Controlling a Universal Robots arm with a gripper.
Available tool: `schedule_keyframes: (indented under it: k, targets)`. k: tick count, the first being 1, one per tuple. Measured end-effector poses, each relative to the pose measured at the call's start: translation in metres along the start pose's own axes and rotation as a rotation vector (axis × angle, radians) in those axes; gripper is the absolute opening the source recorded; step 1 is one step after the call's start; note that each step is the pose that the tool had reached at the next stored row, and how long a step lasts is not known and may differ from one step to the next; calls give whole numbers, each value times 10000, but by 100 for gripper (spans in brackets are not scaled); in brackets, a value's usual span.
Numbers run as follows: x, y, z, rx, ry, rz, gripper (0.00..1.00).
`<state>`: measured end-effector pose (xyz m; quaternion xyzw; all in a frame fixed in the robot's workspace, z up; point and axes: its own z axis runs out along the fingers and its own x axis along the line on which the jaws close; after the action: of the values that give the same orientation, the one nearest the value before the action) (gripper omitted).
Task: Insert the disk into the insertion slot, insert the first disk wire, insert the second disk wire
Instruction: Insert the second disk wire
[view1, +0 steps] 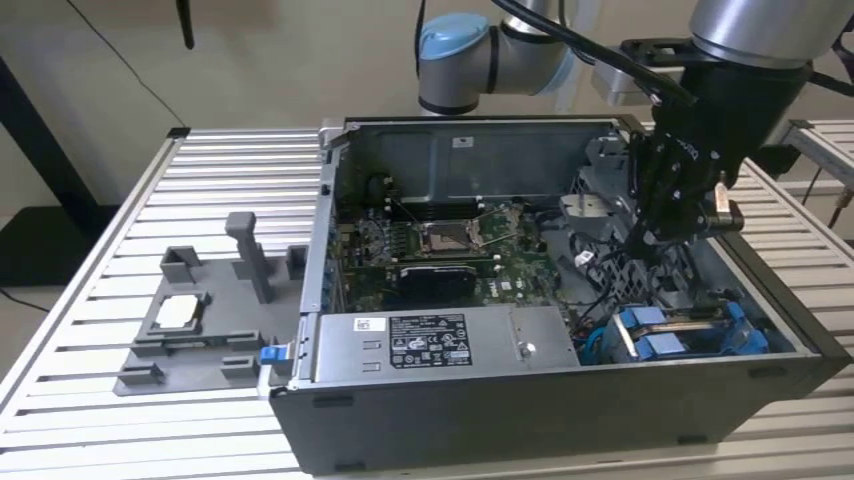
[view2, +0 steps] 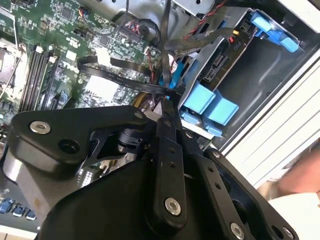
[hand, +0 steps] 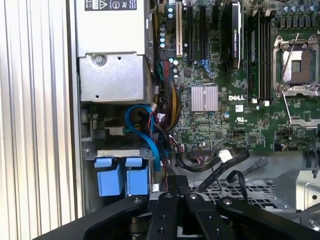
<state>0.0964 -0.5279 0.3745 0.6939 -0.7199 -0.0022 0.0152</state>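
In the exterior view: open computer case (view1: 561, 400) on a slatted table (view1: 80, 400), with the arm reaching down into it. Gripper (view1: 650, 232) low inside the end toward the exterior view's right, beside the motherboard (view1: 441, 250). Disk (view1: 678, 335) lying flat in the near corner of that same end, blue frame showing, next to the silver power supply (view1: 427, 340). Grey holder (view1: 200, 320) on the table, apart from the case, toward the exterior view's left.

In the second wrist view: gripper (view2: 167, 102) with fingers pressed together, a blue wire (view2: 172, 82) running behind the fingertips. Disk (view2: 210, 107) just beside the fingertips, two blue tabs facing out.

In the first wrist view: disk (hand: 122, 177) seated in the slot (hand: 120, 153), close to the power supply (hand: 115, 75). Blue wire (hand: 145, 132) curving from beside the power supply toward the clenched gripper (hand: 177, 181), near the disk's tabs. Hard to tell whether the wire's end touches the disk.
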Motion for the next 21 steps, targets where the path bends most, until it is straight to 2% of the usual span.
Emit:
schedule_keyframes:
  k: [1, 3, 4, 5, 6, 7, 9, 10, 15, 17, 19, 21]
  targets:
    - [-2, 8, 0, 17, 50, 1, 12]
    - [-4, 39, 1, 148, 127, 5, 20]
    - [-6, 52, 1, 226, 168, 8, 20]
    - [-7, 63, 1, 321, 224, 10, 26]
    - [-9, 69, 2, 431, 281, 8, 26]
    - [-14, 71, 2, 575, 335, 1, 32]
    - [-37, 79, 3, 809, 484, -16, 32]
    - [-55, 86, 6, 879, 548, -26, 32]
    - [-103, 107, 9, 929, 774, -331, 32]
    - [-109, 111, 11, 942, 842, -546, 32]
    - [-114, 120, 14, 954, 881, -733, 32]
    - [-121, 134, 21, 963, 892, -873, 32]
